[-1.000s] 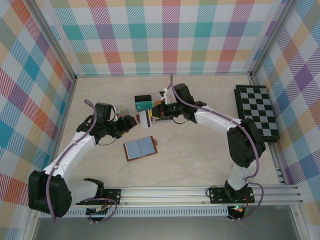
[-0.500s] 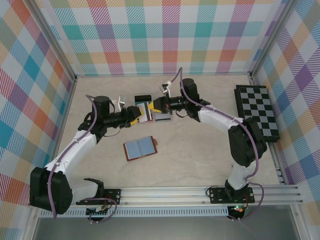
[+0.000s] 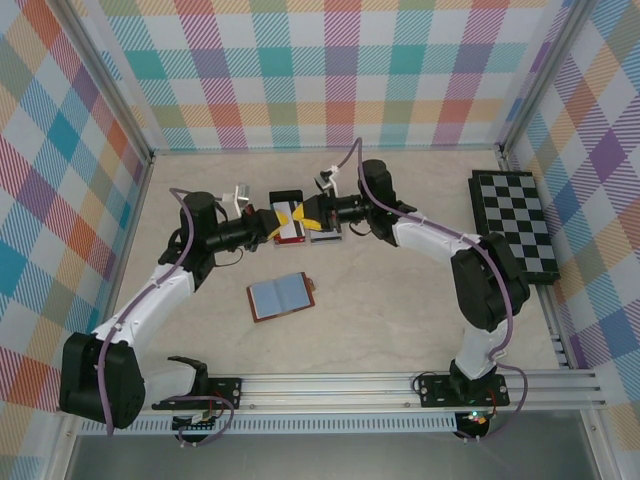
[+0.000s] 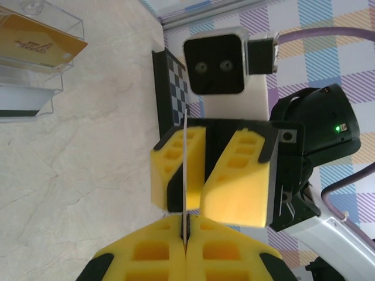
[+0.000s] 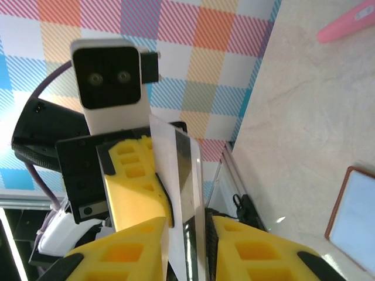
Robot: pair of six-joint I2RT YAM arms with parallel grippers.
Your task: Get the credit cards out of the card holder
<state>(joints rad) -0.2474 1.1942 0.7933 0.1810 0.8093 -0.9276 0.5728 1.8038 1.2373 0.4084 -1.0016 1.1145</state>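
A thin credit card [image 3: 293,229] hangs in the air between my two grippers, above the back middle of the table. My left gripper [image 3: 272,223] is shut on its near edge; in the left wrist view the card [image 4: 185,146] shows edge-on, pinched between the yellow pads [image 4: 146,252]. My right gripper [image 3: 308,212] faces it from the other side. Its jaws stand slightly apart around the card [image 5: 181,170], with a gap at the right pad [image 5: 263,246]. The brown card holder [image 3: 281,296] lies open on the table in front, blue-grey pages up, and its corner [image 5: 353,213] appears in the right wrist view.
A clear plastic box [image 4: 35,58] holding an orange card [image 4: 38,38] sits on the table behind the grippers. The black-and-white chessboard [image 3: 515,225] lies along the right wall. A pink object [image 5: 348,26] lies on the table farther off.
My left gripper moved right to meet the right gripper and shut on the card. The right gripper's jaws have eased apart from the card.
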